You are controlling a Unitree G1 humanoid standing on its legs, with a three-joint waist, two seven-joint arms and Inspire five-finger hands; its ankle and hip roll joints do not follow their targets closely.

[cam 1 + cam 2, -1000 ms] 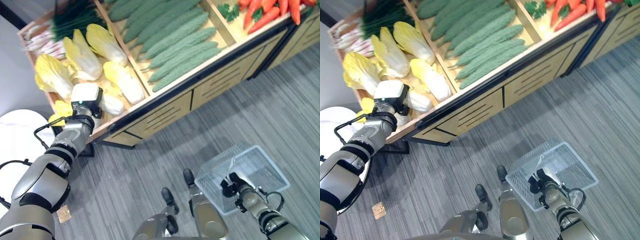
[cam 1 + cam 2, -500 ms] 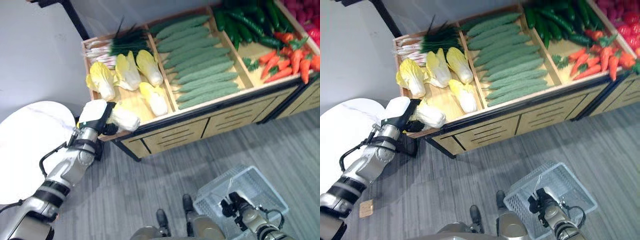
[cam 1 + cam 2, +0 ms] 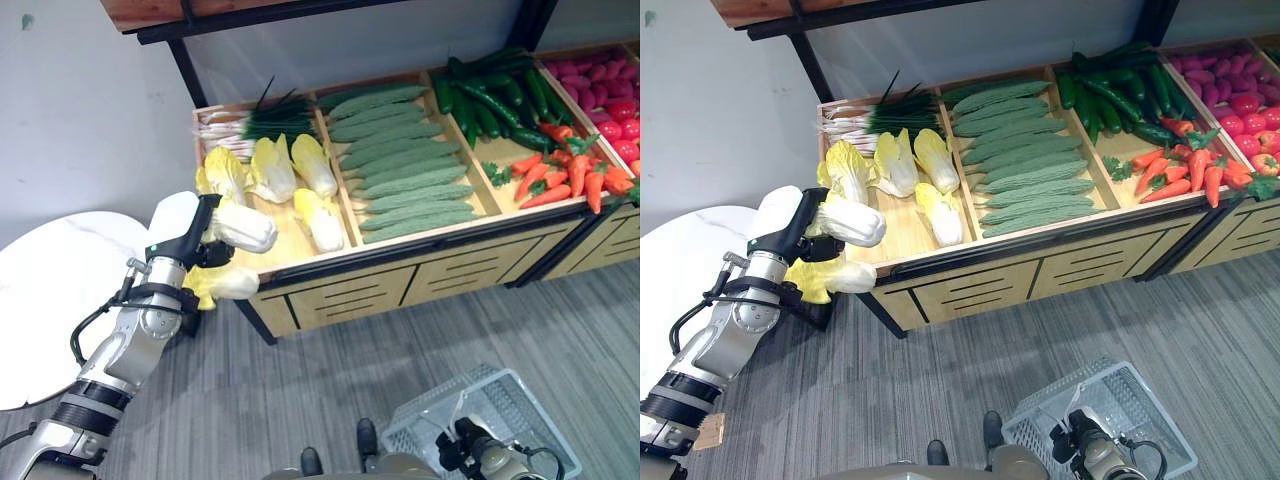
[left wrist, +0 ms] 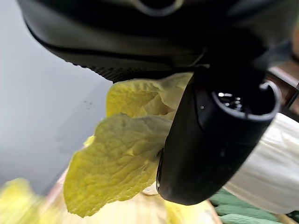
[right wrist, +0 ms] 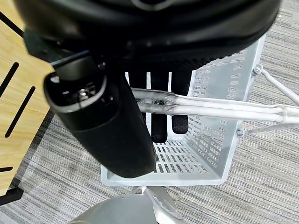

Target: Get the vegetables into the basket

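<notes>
At the left end of the stall, the left hand has its fingers curled round a cabbage, lifted just off the shelf edge; its long axis runs roughly level, white stem toward the cucumbers, yellow leaves back by the palm. Low on the right, the right hand hooks its fingers round the handle of the basket, which looks empty, so loading has barely begun.
</notes>
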